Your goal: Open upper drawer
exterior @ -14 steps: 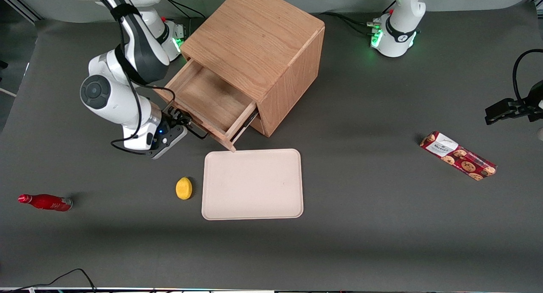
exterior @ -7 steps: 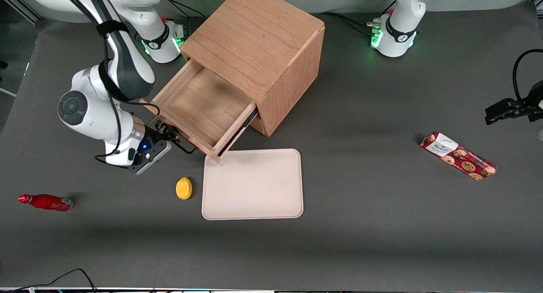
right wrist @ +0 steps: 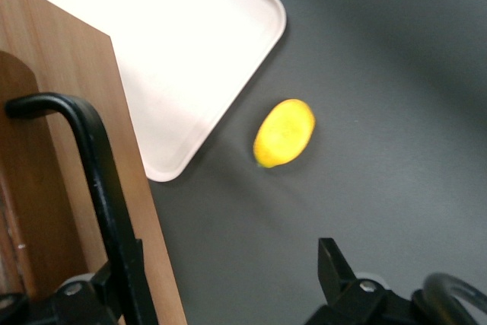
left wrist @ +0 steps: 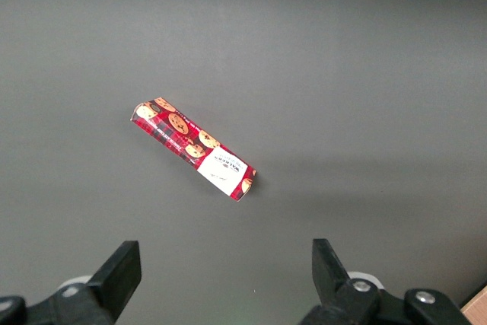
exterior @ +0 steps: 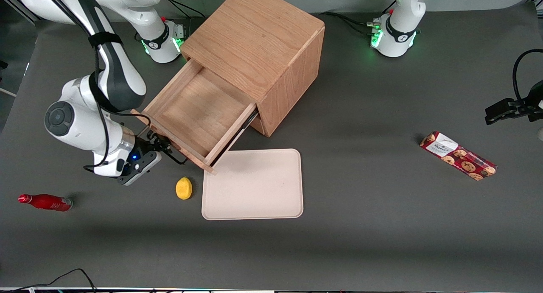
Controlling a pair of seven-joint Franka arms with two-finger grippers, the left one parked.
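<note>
Found the upper drawer (exterior: 191,115) drawn well out of the cabinet (exterior: 258,38), toward seven o'clock in the front view, with its tray body bare inside. Judged the opening nearly complete.

Located the gripper (exterior: 158,148) at the drawer front, at the black bar handle (exterior: 172,153). In the right wrist view, saw the gripper (right wrist: 226,264) with fingers spread wide. Noted the handle (right wrist: 99,180) running against one finger (right wrist: 122,279) only, hooked and not clamped.

Risks noted:
- Slipping off the handle: with no squeeze on the bar, any sideways drift in the pull could let the finger slide free.
- Over-travel: pulling past the runners' end could drag the cabinet across the table or tip the drawer out.
- Contact with the tray (exterior: 253,187): observed the drawer's front corner overhanging the tray's eleven o'clock corner. Could not tell whether touching. Further travel may scrape or shove it.
- Striking the lemon (exterior: 183,188): lying near, at about four o'clock from the gripper, close to the withdrawal path.
</note>
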